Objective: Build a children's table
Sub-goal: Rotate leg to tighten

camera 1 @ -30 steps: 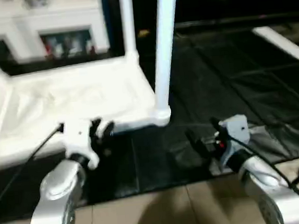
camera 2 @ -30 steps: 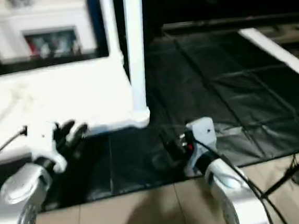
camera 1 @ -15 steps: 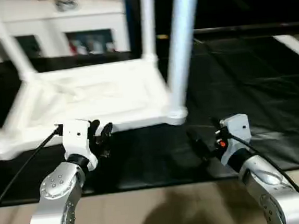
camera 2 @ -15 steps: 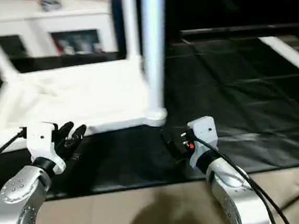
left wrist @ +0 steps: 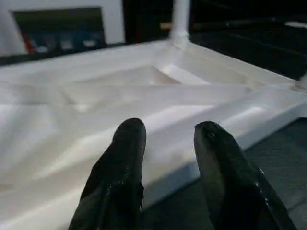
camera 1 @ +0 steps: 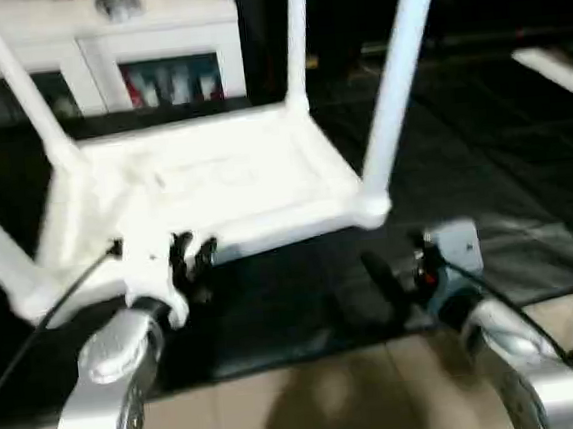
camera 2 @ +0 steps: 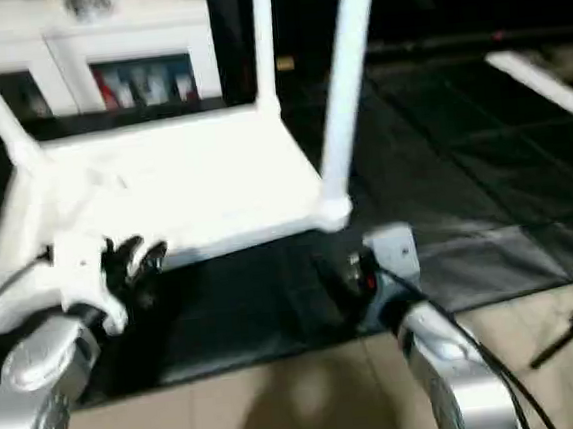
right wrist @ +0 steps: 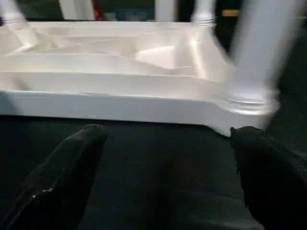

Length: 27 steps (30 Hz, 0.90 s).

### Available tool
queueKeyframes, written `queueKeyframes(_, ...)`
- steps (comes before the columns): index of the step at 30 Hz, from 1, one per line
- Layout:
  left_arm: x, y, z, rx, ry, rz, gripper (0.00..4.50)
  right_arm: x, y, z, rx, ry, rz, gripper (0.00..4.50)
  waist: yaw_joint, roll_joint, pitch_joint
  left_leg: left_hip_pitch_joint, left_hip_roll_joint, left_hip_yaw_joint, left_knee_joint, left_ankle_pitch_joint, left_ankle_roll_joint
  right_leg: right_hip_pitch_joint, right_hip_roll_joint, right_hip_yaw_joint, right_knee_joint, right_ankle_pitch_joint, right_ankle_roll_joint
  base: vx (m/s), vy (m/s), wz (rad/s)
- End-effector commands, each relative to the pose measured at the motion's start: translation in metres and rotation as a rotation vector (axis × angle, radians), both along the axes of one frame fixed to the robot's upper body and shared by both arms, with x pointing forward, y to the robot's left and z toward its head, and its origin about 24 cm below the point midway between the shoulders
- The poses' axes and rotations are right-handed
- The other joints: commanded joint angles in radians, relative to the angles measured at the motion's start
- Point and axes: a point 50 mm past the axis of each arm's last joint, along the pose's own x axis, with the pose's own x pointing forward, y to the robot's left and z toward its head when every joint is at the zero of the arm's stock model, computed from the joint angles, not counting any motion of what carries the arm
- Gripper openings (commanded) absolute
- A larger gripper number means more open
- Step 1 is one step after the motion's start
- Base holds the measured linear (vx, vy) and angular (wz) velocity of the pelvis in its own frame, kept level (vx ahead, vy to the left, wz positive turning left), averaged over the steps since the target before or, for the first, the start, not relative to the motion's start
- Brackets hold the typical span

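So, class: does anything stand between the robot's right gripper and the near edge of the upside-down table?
Nothing visible does. Between the open right gripper and the table lies bare black mat.

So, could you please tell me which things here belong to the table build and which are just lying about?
Part of the job:
- table top, upside down
- legs standing in its corners

Lying about:
- white cabinet
- black mat on the worktable
- white bar at the right

A home-like room: white glass-door cabinet (camera 1: 102, 50), tiled floor (camera 1: 313, 403).
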Motion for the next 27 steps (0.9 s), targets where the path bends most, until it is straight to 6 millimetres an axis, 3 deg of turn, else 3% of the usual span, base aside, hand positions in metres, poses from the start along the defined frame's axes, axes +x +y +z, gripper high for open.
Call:
queueKeyframes(1,-0.0007,0.0062,-0.0016,0.021,0.016,0.02,1.88,-0.0007,0.0053,0.0013,0.006,-0.006,0.01,4.5,-0.008,0.003,-0.022,0.052,-0.009,0.018,-0.132,-0.186,0.235,-0.02,0.062,-0.012,-0.096,-0.409,-0.247,-0.09,0.297,0.18)
queueKeyframes(2,-0.0006,0.0062,-0.0016,0.021,0.016,0.019,1.88,-0.0008,0.0053,0.0012,0.006,-0.006,0.009,4.5,-0.038,0.04,-0.028,0.049,0.047,-0.013,-0.205,-0.462,0.189,-0.008,0.098,-0.048,0.037,-0.169,-0.171,-0.086,0.282,0.18)
queueKeyframes(3,-0.0005,0.0059,-0.0017,0.019,0.017,0.02,1.88,-0.0016,0.0055,0.0006,0.003,-0.004,0.005,4.5,-0.043,0.035,-0.026,0.05,0.057,-0.023,-0.207,-0.452,0.191,-0.005,0.091,-0.048,0.032,-0.103,-0.162,-0.086,0.282,0.18)
queueKeyframes(4,-0.0008,0.0048,-0.0017,0.014,0.019,0.016,1.88,-0.0025,0.0054,-0.0002,-0.006,0.0,-0.006,4.5,-0.04,0.037,-0.026,0.056,0.066,-0.034,-0.195,-0.4,0.174,-0.004,0.068,-0.043,0.008,-0.031,-0.154,-0.023,0.282,0.04)
queueKeyframes(5,-0.0009,0.0046,-0.0017,0.014,0.019,0.016,1.88,-0.0026,0.0053,-0.0003,-0.007,0.001,-0.008,4.5,-0.034,0.031,-0.025,0.054,0.07,-0.035,-0.192,-0.374,0.152,0.002,0.052,-0.033,-0.009,-0.012,-0.157,-0.029,0.225,0.06)
queueKeyframes(6,-0.0011,0.0042,-0.0018,0.013,0.02,0.014,1.88,-0.0026,0.0053,-0.0006,-0.009,0.003,-0.01,4.5,-0.024,0.006,-0.022,0.039,0.074,-0.017,-0.181,-0.408,0.061,0.014,0.014,0.0,-0.055,-0.022,-0.158,-0.029,0.225,0.06)
queueKeyframes(7,-0.0011,0.0042,-0.0018,0.013,0.02,0.014,1.88,-0.0026,0.0053,-0.0006,-0.009,0.003,-0.01,4.5,-0.019,0.003,-0.022,0.037,0.06,-0.006,-0.176,-0.436,0.012,0.013,0.009,0.013,-0.064,-0.051,-0.158,-0.037,0.202,0.13)
queueKeyframes(8,-0.0012,0.0037,-0.0021,0.012,0.023,0.013,1.88,-0.0025,0.0054,-0.0006,-0.012,0.004,-0.008,4.5,-0.026,-0.003,-0.023,0.025,0.039,0.006,-0.177,-0.488,-0.044,0.023,0.004,0.023,-0.075,-0.143,-0.147,-0.041,0.165,0.03)
queueKeyframes(9,-0.0013,0.0034,-0.0023,0.012,0.025,0.012,1.88,-0.0023,0.0055,-0.0005,-0.015,0.005,-0.006,4.5,-0.026,-0.004,-0.025,0.024,0.034,0.011,-0.177,-0.524,-0.072,0.02,-0.001,0.026,-0.086,-0.225,-0.125,-0.041,0.165,0.03)
queueKeyframes(10,-0.0015,0.0029,-0.0024,0.014,0.023,0.01,1.88,-0.0021,0.0055,-0.0003,-0.016,0.007,-0.007,4.5,-0.026,-0.005,-0.027,0.025,0.033,0.012,-0.175,-0.515,-0.082,0.015,-0.005,0.032,-0.091,-0.234,-0.108,-0.04,0.113,-0.04)
queueKeyframes(12,-0.0016,0.0028,-0.0025,0.014,0.022,0.01,1.88,-0.002,0.0055,-0.0002,-0.018,0.008,-0.009,4.5,-0.026,-0.003,-0.029,0.017,0.032,0.012,-0.176,-0.463,-0.077,0.018,-0.005,0.036,-0.092,-0.181,-0.101,-0.032,0.07,-0.03)
queueKeyframes(14,-0.0016,0.0034,-0.0026,0.009,0.019,0.016,1.88,-0.0021,0.0056,-0.0001,-0.019,0.009,-0.012,4.5,-0.025,-0.009,-0.031,0.011,0.031,0.016,-0.172,-0.403,-0.062,0.019,-0.006,0.041,-0.093,-0.124,-0.098,0.0,0.0,0.0)
queueKeyframes(18,-0.0011,0.0037,-0.0018,0.03,0.013,0.015,1.88,-0.0018,0.0042,0.0001,-0.028,0.011,-0.032,4.5,-0.024,-0.024,-0.03,0.005,0.033,0.028,-0.165,-0.376,-0.017,0.013,-0.013,0.053,-0.104,-0.212,-0.13,0.0,0.0,0.0)
queueKeyframes(20,-0.0011,0.0035,-0.0019,0.029,0.013,0.016,1.88,-0.0017,0.0034,-0.0001,-0.031,0.013,-0.038,4.5,-0.024,-0.024,-0.032,0.006,0.035,0.027,-0.165,-0.357,-0.02,0.015,-0.008,0.05,-0.102,-0.194,-0.134,0.031,-0.059,-0.03)
queueKeyframes(21,-0.0011,0.0033,-0.0021,0.027,0.013,0.017,1.88,-0.0008,0.0021,-0.0001,-0.037,0.016,-0.047,4.5,-0.026,-0.023,-0.035,0.01,0.044,0.023,-0.168,-0.293,-0.036,0.021,0.009,0.041,-0.093,-0.089,-0.149,0.033,-0.065,-0.02)
queueKeyframes(23,-0.0013,0.0027,-0.0025,0.027,0.014,0.019,1.88,0.0017,-0.0002,0.0001,-0.051,0.017,-0.064,4.5,-0.033,-0.012,-0.035,0.013,0.063,0.011,-0.176,-0.266,-0.045,0.026,0.03,0.025,-0.081,-0.017,-0.181,0.036,-0.084,-0.04)
queueKeyframes(24,-0.0014,0.0023,-0.0025,0.026,0.014,0.018,1.88,0.003,-0.0015,0.0004,-0.056,0.016,-0.074,4.5,-0.038,-0.002,-0.038,0.02,0.083,-0.002,-0.182,-0.232,-0.027,0.025,0.041,0.013,-0.07,0.017,-0.209,0.038,-0.091,-0.06)
queueKeyframes(25,-0.0013,0.0022,-0.0025,0.027,0.014,0.018,1.88,0.0037,-0.0021,0.0008,-0.058,0.015,-0.077,4.5,-0.041,0.002,-0.039,0.028,0.1,-0.006,-0.182,-0.173,0.033,0.02,0.04,0.005,-0.062,0.043,-0.245,0.044,-0.117,-0.03)
queueKeyframes(26,-0.0013,0.0022,-0.0024,0.027,0.013,0.019,1.88,0.0039,-0.0022,0.001,-0.058,0.014,-0.078,4.5,-0.043,0.002,-0.04,0.026,0.101,-0.001,-0.178,-0.137,0.073,0.022,0.035,0.002,-0.063,0.057,-0.266,0.044,-0.144,0.0)
queueKeyframes(27,-0.0012,0.0023,-0.0023,0.012,0.013,0.024,1.88,0.0043,-0.0023,0.0018,-0.058,0.012,-0.08,4.5,-0.041,-0.005,-0.044,0.018,0.093,0.016,-0.164,-0.072,0.168,0.027,0.025,0.002,-0.07,0.086,-0.336,0.044,-0.144,0.0)
